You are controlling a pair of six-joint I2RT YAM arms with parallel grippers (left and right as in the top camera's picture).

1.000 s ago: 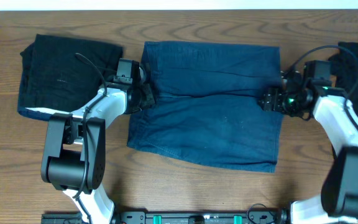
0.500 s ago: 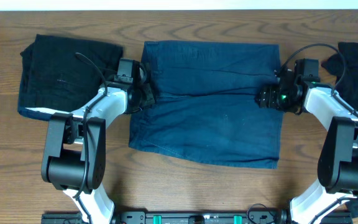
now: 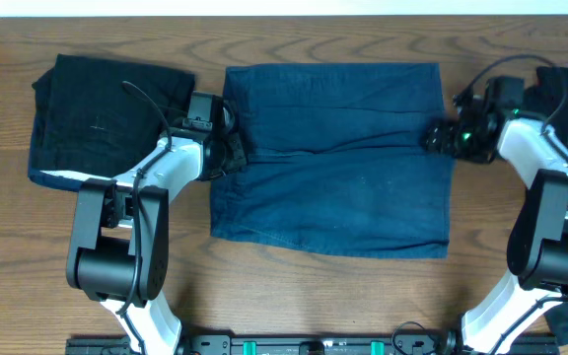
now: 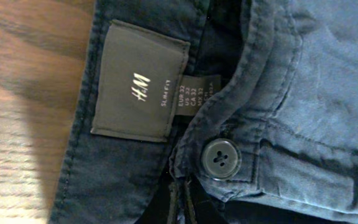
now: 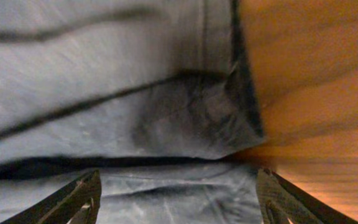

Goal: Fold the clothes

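Navy shorts (image 3: 333, 168) are lying spread flat on the bench (image 3: 264, 296). The left pincer (image 3: 230, 153) is closed tight right at the shorts' left edge, by the H&M label (image 4: 140, 81); can't tell if it's actually got fabric. The right pincer (image 3: 434, 138) is at the shorts' right edge, jaws wide apart, gripping nothing. A black cloth (image 3: 97, 113) lies left of the shorts.

Overhead straight down; wrist views close over shared navy cloth (image 3: 333, 158)
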